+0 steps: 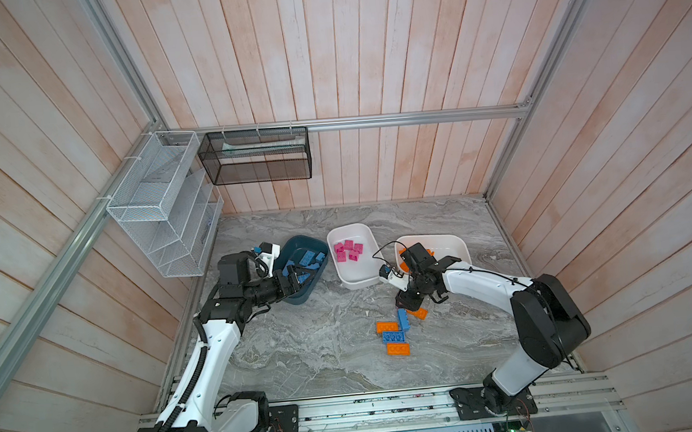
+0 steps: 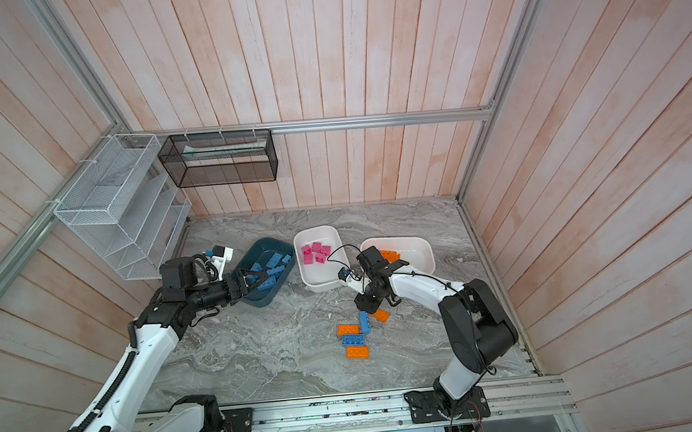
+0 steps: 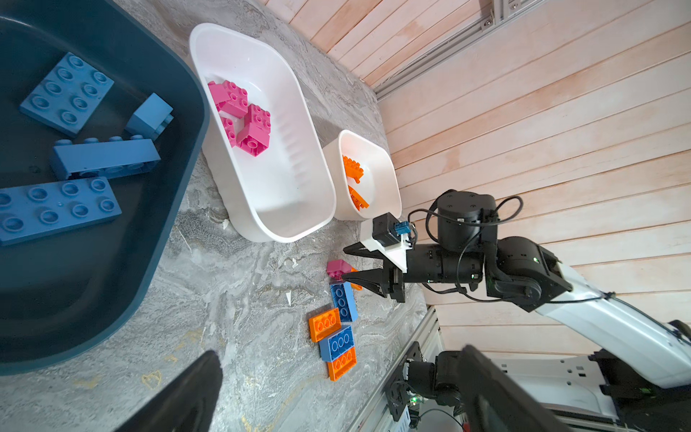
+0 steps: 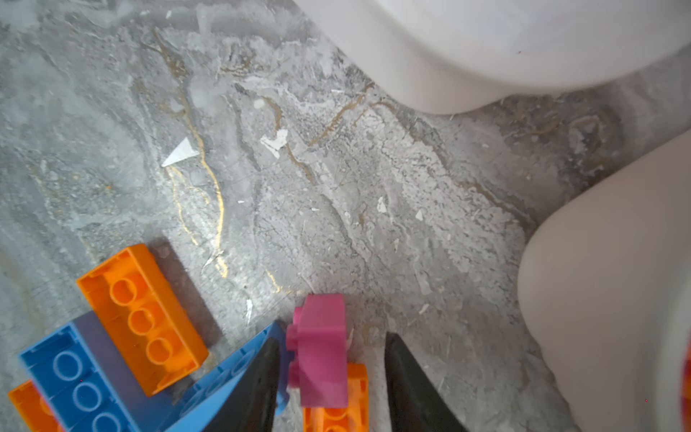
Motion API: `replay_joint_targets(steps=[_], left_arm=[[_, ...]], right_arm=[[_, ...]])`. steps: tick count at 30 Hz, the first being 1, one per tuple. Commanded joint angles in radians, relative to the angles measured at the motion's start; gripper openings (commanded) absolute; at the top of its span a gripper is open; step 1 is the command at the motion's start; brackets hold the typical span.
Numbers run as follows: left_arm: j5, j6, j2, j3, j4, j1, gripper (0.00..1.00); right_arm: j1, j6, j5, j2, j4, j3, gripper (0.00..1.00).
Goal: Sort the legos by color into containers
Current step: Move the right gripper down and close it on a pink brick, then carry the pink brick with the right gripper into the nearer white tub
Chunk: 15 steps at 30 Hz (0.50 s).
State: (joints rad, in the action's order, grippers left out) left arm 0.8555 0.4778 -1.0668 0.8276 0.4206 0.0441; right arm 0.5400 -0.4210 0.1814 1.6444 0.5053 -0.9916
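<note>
Left wrist, three containers (image 3: 291, 187), loose legos (image 3: 336, 342) three orange (image 3: 324, 324), two blue (image 3: 344, 301), one pink (image 3: 338, 268)

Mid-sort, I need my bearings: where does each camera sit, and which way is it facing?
Top views: high above the front rail, looking down and back at the marble table; both arms show, left gripper over the teal tub.
Left wrist: above that tub, facing across the table to the right gripper; its own open fingers edge the frame.
Right wrist: low over the table, looking down at the pink brick between its own fingers.
Shared: both wrist views show that pink brick and the loose orange bricks.
</note>
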Motion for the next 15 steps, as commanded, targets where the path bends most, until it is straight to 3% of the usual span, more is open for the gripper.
replay_joint_targets(steps=[1, 7, 11, 15], left_arm=[[-0.004, -0.029, 0.016, -0.016, 0.014, -0.006, 1.0], [-0.01, -0.039, 0.014, -0.015, 0.025, -0.006, 1.0], [-0.012, -0.042, 0.014, -0.015, 0.028, -0.006, 1.0], [-0.015, -0.052, 0.013, -0.003, 0.047, -0.007, 1.0]], right_arm=[[-0.003, -0.03, -0.022, 0.043, 0.031, -0.024, 0.42], [-0.004, -0.038, -0.041, 0.072, 0.044, -0.034, 0.33], [-0.006, -0.028, -0.024, 0.066, 0.042, -0.05, 0.17], [-0.012, -0.011, 0.038, 0.015, 0.048, -0.098, 0.15]])
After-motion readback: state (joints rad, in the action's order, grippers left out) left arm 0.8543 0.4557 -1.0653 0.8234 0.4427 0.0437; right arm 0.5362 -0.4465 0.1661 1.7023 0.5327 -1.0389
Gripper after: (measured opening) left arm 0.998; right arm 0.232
